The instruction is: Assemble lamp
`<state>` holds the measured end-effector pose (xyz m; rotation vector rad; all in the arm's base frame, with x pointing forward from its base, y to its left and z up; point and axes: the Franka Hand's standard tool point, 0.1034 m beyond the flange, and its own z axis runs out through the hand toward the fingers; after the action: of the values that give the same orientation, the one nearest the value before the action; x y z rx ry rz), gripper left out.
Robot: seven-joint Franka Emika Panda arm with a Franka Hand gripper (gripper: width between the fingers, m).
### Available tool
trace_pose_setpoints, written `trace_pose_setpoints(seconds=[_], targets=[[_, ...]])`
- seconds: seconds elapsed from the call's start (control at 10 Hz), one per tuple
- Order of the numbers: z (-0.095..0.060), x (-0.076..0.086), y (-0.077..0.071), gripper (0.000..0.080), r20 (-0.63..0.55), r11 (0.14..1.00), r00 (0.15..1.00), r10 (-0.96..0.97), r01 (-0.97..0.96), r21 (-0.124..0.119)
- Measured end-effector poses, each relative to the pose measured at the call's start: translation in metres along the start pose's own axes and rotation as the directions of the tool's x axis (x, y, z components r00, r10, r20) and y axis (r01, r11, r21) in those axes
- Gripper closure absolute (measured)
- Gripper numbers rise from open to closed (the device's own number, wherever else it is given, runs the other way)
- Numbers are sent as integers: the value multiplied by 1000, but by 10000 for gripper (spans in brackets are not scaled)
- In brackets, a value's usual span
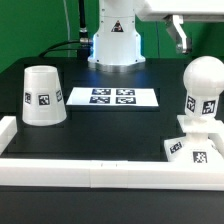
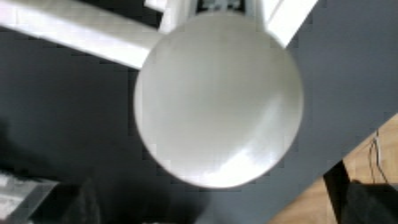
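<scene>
Bulb is standing upright on the base, lying almost straight beneath the hovering claw; its fingers are spread

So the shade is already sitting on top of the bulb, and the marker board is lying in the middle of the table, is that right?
Not quite. The shade is not on the bulb. It stands by itself on the table, at the exterior view's left, well apart from the bulb. The marker board does lie in the middle of the table. The exterior view shows this.
</scene>
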<state>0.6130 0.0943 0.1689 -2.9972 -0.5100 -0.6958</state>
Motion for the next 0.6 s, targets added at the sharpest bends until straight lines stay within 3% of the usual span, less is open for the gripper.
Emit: trace_pose_setpoints(seconds=[0.3, 0.5, 0.6], targets=[[3, -8, -4, 101, 185, 999, 982, -37, 29, 42], [6, -6, 1, 101, 261, 998, 963, -59, 47, 51], [5, -12, -3, 101, 344, 997, 937, -55, 34, 68]])
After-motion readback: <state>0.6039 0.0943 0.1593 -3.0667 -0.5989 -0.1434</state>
